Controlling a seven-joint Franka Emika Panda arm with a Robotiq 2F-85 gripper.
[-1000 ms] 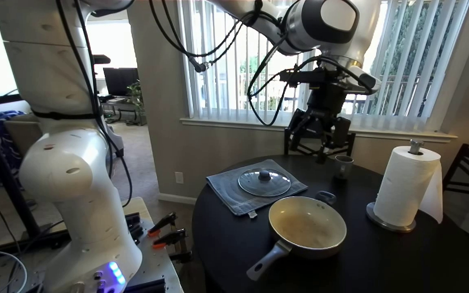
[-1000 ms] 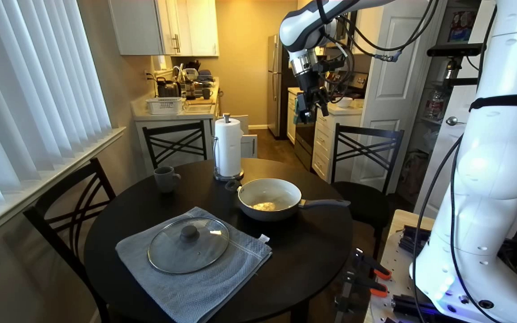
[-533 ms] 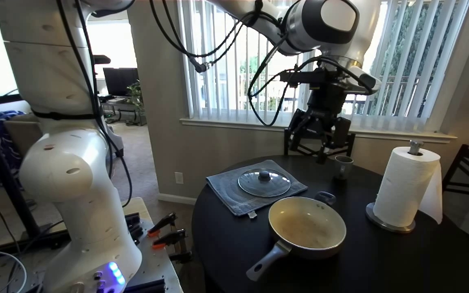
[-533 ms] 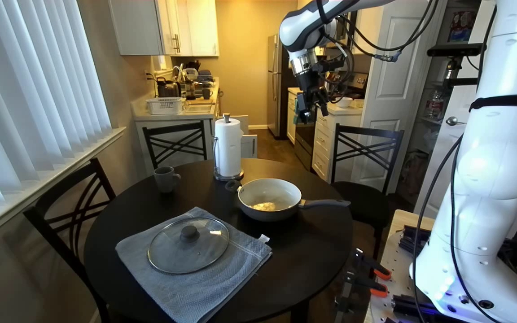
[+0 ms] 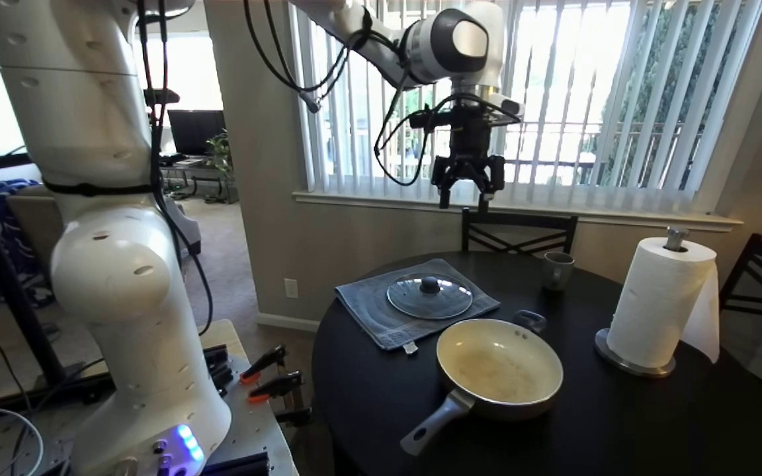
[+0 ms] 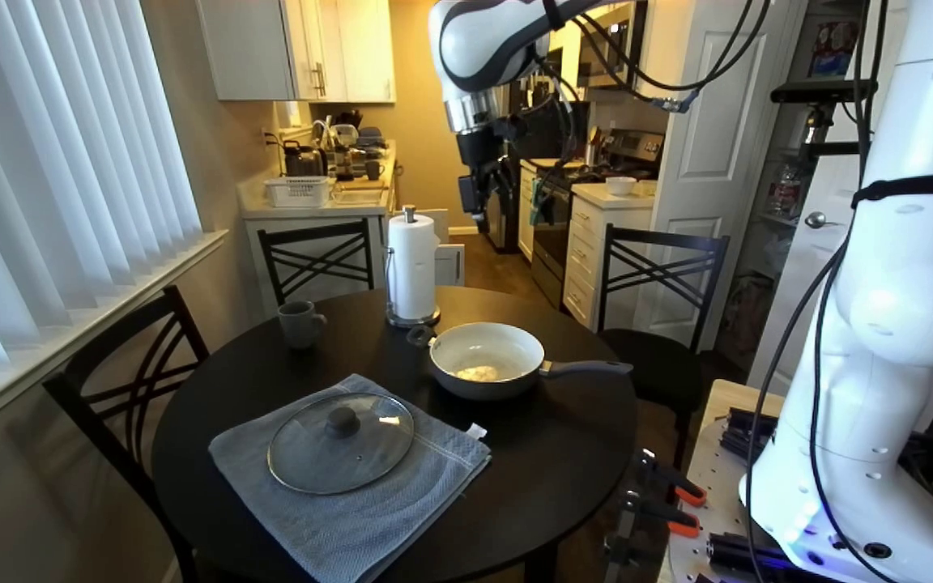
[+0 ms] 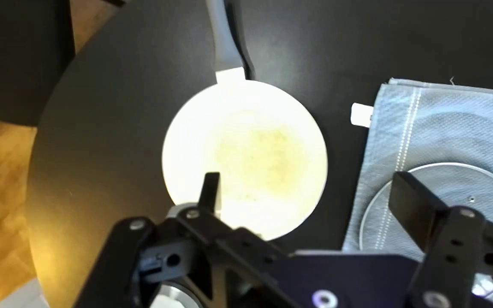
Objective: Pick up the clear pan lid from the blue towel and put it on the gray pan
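The clear pan lid (image 5: 414, 304) lies knob up on the blue towel (image 5: 371, 320) in both exterior views; the lid (image 6: 304, 453) and towel (image 6: 426, 494) are close to the camera in only one of them. The gray pan (image 5: 500, 363) stands beside the towel, handle pointing toward my base; it also shows in an exterior view (image 6: 483, 389). My gripper (image 5: 464, 199) is open and empty, high above the table; it shows side-on in an exterior view (image 6: 476, 212). In the wrist view my open fingers (image 7: 304, 184) span from over the pan (image 7: 250, 141) to over the lid (image 7: 452, 184), partly hiding the lid.
A paper towel roll (image 5: 662, 304) on a metal stand and a gray mug (image 5: 557, 271) stand on the dark round table (image 5: 381, 396). Black chairs (image 6: 134, 389) surround the table. A window with blinds (image 5: 553, 99) is behind the arm. Clamps (image 5: 275, 377) sit at the robot's base.
In the last half second my gripper has swung left in both exterior views, higher in the view with the window, and has turned. The lid, towel and pan have not moved.
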